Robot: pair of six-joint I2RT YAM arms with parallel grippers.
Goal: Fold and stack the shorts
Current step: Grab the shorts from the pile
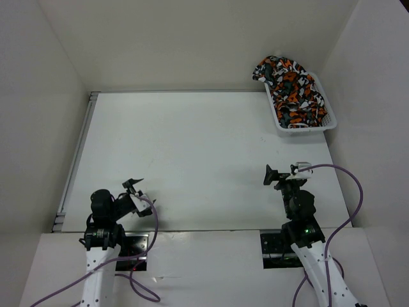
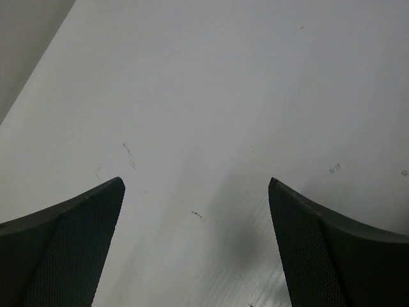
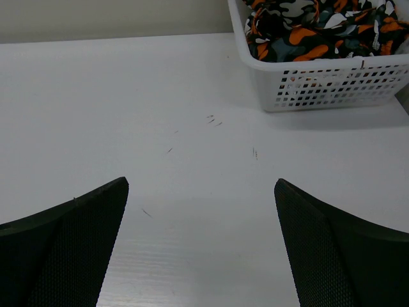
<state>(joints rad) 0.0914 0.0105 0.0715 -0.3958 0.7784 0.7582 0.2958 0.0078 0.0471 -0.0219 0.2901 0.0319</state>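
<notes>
The shorts (image 1: 289, 88), printed in orange, white, black and grey-teal, lie heaped in a white lattice basket (image 1: 305, 126) at the table's far right corner. They also show at the top of the right wrist view (image 3: 319, 25), bunched up inside the basket (image 3: 332, 83). My left gripper (image 1: 132, 185) is open and empty over the near left of the table; its wrist view shows only bare table between the fingers (image 2: 70, 249). My right gripper (image 1: 270, 174) is open and empty at the near right, well short of the basket.
The white table (image 1: 192, 153) is walled by white panels at the back and both sides. A metal rail (image 1: 75, 160) runs along its left edge. Purple cables (image 1: 351, 192) trail from both arms at the near edge.
</notes>
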